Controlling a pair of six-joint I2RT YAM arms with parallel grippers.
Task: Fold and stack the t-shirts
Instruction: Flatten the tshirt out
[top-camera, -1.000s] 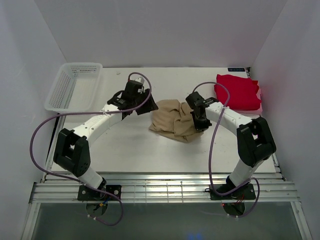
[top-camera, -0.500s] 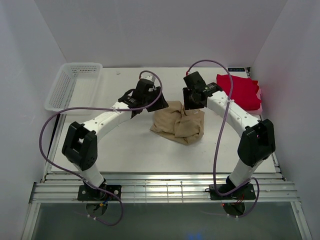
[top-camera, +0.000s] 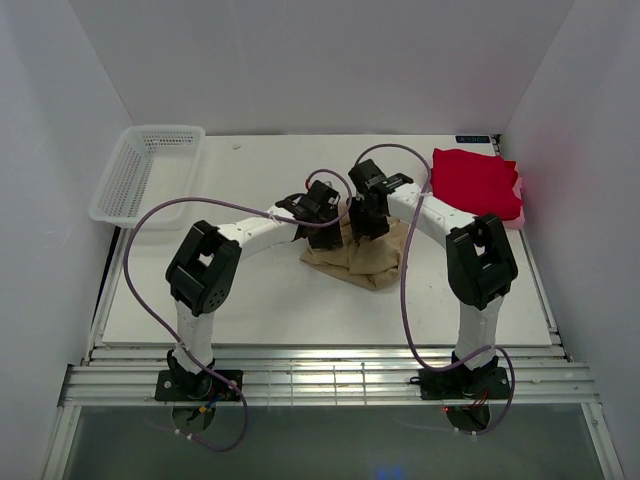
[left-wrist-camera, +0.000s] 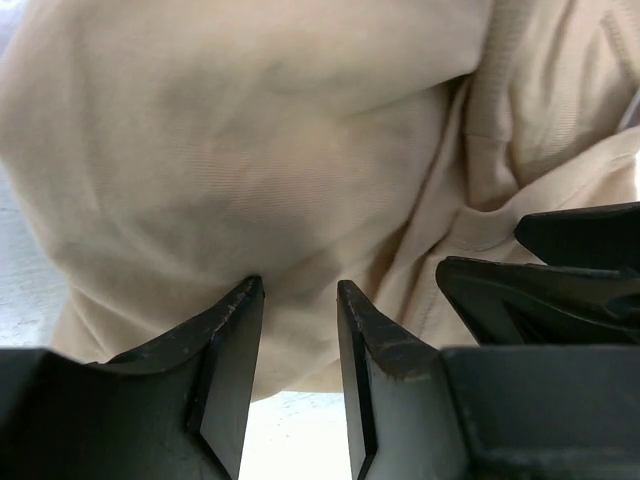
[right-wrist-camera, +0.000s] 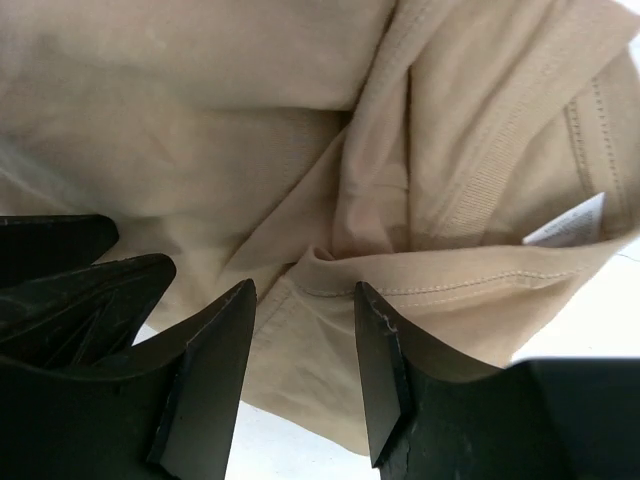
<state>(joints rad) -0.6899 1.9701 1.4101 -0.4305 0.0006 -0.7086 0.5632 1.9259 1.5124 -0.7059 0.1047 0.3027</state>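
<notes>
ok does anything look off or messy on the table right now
The tan t-shirt lies in a crumpled heap mid-table, bunched into folds, its white label showing by the collar. The red t-shirt at the far right looks neater.

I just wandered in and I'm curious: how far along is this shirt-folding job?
Done: the red shirt looks folded, lying at the far right of the table. In hand: the left gripper and the right gripper hang open right at the crumpled tan shirt, clamping nothing. Left: flattening and folding that shirt, then stacking the two.
</notes>
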